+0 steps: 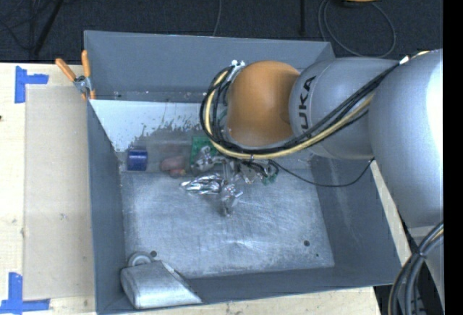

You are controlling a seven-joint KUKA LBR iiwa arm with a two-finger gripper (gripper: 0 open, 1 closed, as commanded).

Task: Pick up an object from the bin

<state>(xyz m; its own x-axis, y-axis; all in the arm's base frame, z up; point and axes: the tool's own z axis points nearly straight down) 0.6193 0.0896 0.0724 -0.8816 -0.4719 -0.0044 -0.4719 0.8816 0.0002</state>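
My gripper (230,195) hangs under the orange dome, low over the middle of the bin floor. Just to its left, touching or nearly touching it, lies a crumpled silvery foil piece (200,184). Behind that, partly under the arm, sits a green packet (198,148). A small reddish-brown lump (173,165) lies left of the foil. At the back left of the floor rests a small dark blue cylinder. Whether anything is in the gripper cannot be made out.
A grey metal block with a ring on it (154,284) lies in the front left corner. The arm and its cables cover the back right of the bin. Bare floor stretches in front of the gripper.
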